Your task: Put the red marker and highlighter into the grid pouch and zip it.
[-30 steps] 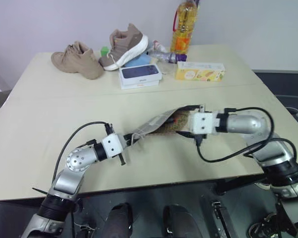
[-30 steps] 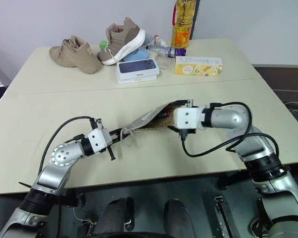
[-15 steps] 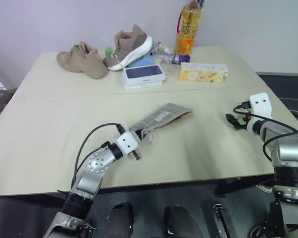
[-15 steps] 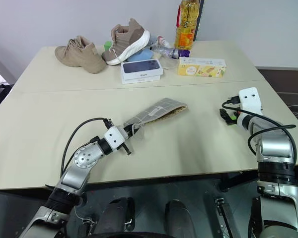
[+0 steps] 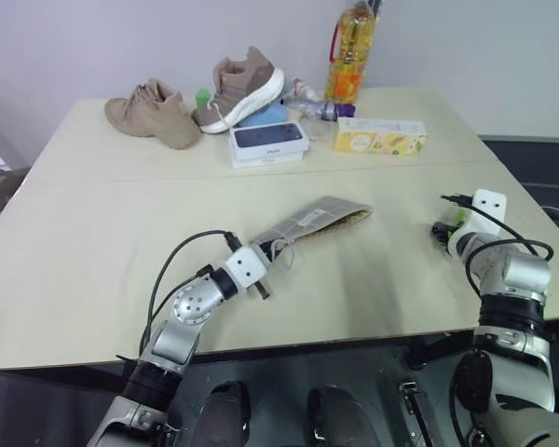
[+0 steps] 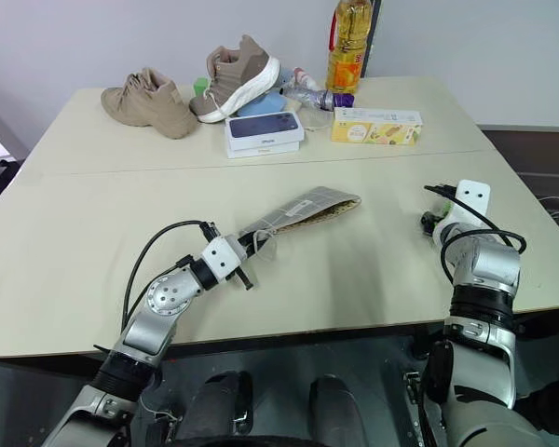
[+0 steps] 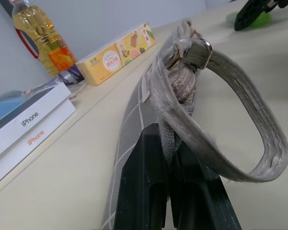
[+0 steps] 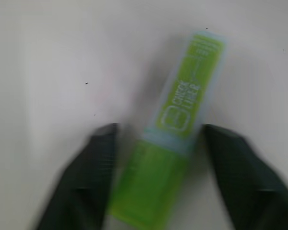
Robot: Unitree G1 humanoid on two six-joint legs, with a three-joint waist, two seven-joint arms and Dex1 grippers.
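Observation:
The grid pouch (image 5: 315, 220) is held up over the middle of the table, grey with white grid lines. My left gripper (image 5: 270, 251) is shut on its near end, by the grey loop strap (image 7: 240, 120) and the metal ring (image 7: 205, 50). The highlighter (image 8: 175, 139), lime green, lies on the table at the right. My right gripper (image 5: 443, 230) is down over it, open, one finger (image 8: 93, 172) on each side of the pen. The red marker is hidden.
At the back of the table stand two tan shoes (image 5: 154, 110), a white phone box (image 5: 265, 142), a yellow carton (image 5: 379, 136) and an oil bottle (image 5: 347, 51). The table's right edge (image 5: 531, 200) runs close behind my right gripper.
My right gripper has left the pouch's mouth, swung to the right and come down over the highlighter. The pouch's mouth now hangs free. My left gripper keeps its hold.

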